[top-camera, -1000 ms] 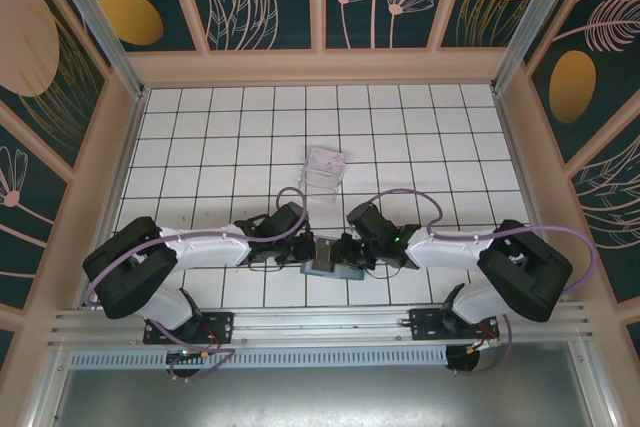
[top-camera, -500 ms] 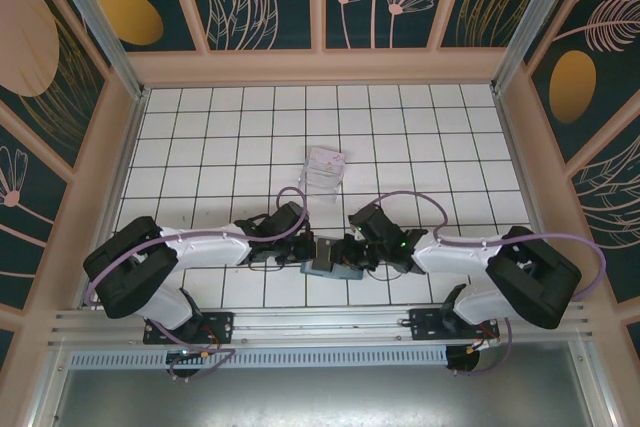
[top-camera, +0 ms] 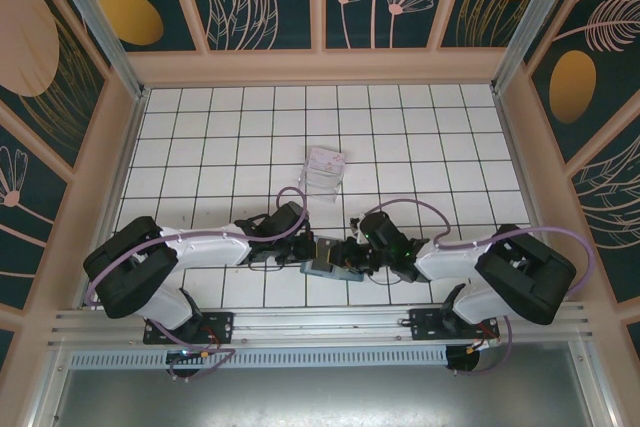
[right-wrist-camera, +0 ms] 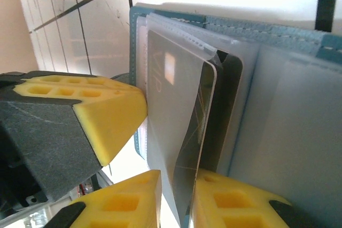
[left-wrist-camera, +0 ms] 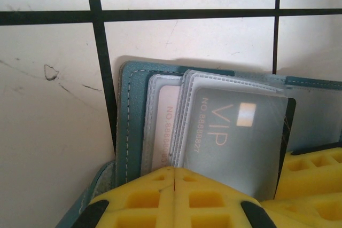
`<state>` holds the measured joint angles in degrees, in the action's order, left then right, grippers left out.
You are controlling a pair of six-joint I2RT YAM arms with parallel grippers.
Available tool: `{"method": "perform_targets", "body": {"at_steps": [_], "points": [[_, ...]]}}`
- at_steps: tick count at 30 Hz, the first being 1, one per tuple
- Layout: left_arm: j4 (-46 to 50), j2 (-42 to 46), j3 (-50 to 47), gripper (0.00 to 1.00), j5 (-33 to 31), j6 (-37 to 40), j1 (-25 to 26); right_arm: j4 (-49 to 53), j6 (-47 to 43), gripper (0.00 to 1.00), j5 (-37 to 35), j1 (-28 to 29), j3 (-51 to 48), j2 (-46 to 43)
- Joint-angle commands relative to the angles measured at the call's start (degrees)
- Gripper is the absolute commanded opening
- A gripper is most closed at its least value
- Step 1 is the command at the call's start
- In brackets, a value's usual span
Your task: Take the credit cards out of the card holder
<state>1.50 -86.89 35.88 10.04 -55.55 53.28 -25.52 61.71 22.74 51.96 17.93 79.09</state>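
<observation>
The teal card holder [top-camera: 328, 268] lies open on the tiles between both grippers, near the front edge. In the left wrist view its panel [left-wrist-camera: 133, 105] holds a pale card [left-wrist-camera: 165, 116] and a dark VIP card [left-wrist-camera: 235, 137], both in clear sleeves. My left gripper [left-wrist-camera: 173, 172] is shut, its yellow fingertips pressed together on the sleeves' near edge. In the right wrist view the dark card [right-wrist-camera: 227, 105] and its sleeve flap stand lifted from the holder [right-wrist-camera: 267, 28], and my right gripper [right-wrist-camera: 178, 185] is part open around their lower edge. The left gripper's finger [right-wrist-camera: 101, 116] rests beside them.
A clear ridged plastic tray [top-camera: 323, 169] sits on the white tiled floor [top-camera: 200, 127] behind the grippers. Wooden walls surround the floor. A metal rail [top-camera: 320, 322] runs along the near edge by the arm bases.
The right arm has swung in and its gripper has turned slightly, its fingertips still at the card holder. The left arm and the holder stay put.
</observation>
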Motion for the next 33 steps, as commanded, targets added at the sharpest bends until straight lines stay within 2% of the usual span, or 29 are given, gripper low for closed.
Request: {"method": "perform_targets", "body": {"at_steps": [1,9,14,27,33], "points": [[3.8,-1.8,-1.1,0.02,0.1,0.3,0.2,-8.7,1.2,0.23,1.5,-0.4,-1.1,0.9],[3.4,-2.5,-1.5,0.01,0.2,0.1,0.1,-15.4,2.3,0.23,3.0,-1.8,-2.6,4.2],[3.5,-2.4,-2.0,0.02,-0.1,0.0,0.1,-15.9,2.4,0.22,3.0,-2.0,-3.4,3.1],[3.4,-2.2,-2.7,0.02,-0.3,-0.4,0.1,-10.2,0.9,0.18,2.7,-5.0,-6.4,-5.1],[3.4,-2.8,-2.1,0.02,-0.1,-0.1,0.1,-7.9,-0.2,0.12,2.7,-5.4,-5.3,-4.7]]}}
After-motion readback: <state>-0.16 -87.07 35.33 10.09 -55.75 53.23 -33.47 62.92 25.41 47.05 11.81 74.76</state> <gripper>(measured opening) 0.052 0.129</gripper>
